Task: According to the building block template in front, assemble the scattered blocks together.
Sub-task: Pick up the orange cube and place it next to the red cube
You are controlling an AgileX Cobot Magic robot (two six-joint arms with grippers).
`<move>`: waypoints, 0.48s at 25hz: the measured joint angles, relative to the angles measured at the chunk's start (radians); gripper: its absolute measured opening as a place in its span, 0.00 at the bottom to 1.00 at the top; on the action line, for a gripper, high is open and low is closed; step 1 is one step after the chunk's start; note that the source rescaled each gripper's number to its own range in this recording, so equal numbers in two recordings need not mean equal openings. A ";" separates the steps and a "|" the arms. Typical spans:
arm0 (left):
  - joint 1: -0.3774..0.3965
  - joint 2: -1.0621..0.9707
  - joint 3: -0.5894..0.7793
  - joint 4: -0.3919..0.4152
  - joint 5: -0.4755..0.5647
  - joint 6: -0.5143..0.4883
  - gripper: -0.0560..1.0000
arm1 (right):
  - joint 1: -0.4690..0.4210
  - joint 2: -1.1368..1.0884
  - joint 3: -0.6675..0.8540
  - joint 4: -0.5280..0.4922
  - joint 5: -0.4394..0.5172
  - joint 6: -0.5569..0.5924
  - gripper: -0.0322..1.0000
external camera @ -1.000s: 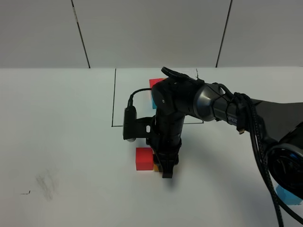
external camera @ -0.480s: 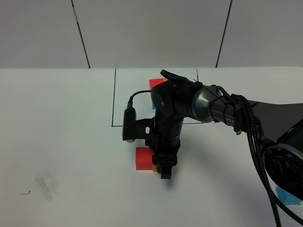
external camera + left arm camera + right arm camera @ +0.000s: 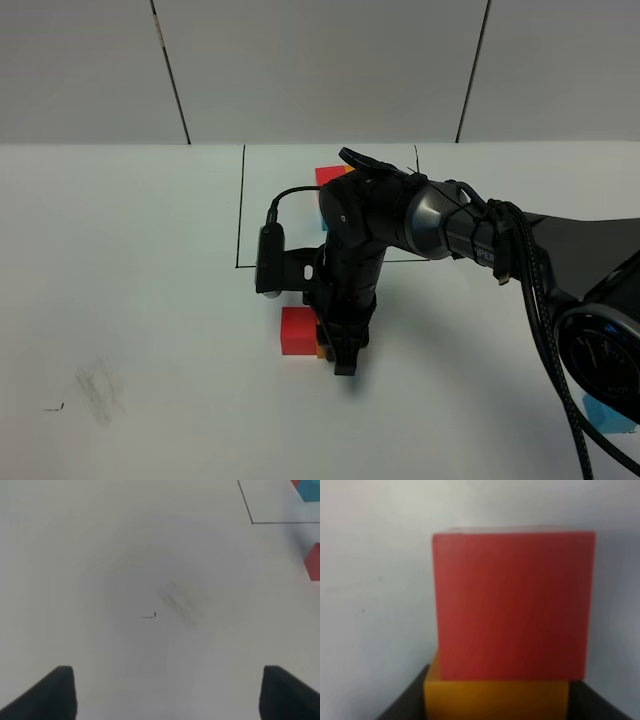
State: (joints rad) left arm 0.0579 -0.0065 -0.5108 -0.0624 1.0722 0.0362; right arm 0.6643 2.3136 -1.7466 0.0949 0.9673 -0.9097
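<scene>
Our right fingers point(image 3: 345, 362) are clamped on the orange block point(image 3: 496, 700), with the red block point(image 3: 512, 605) touching it just ahead. We should push slowly and straight so their sides line up. Our left fingers point(image 3: 60, 692) are apart, holding nothing.

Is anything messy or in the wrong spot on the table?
A grey smudge dirties the white table at the front left. The light blue block sits far right, apart from the red block.

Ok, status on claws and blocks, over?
Right claw shut on orange block, butted against red block. Left claw open, empty. Blue block far right, unjoined. Nothing blocking.
</scene>
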 joint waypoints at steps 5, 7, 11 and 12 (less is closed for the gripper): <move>0.000 0.000 0.000 0.000 0.000 0.000 0.80 | 0.000 0.001 0.000 0.000 -0.001 0.000 0.03; 0.000 0.000 0.000 0.000 0.000 0.000 0.80 | 0.000 0.001 0.000 0.000 -0.001 0.000 0.03; 0.000 0.000 0.000 0.000 0.000 0.000 0.80 | 0.000 0.001 0.000 0.000 -0.001 0.004 0.03; 0.000 0.000 0.000 0.000 0.000 0.000 0.80 | 0.000 0.001 0.000 0.000 -0.001 0.004 0.03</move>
State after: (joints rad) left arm 0.0579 -0.0065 -0.5108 -0.0624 1.0722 0.0362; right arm 0.6643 2.3144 -1.7466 0.0949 0.9661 -0.9053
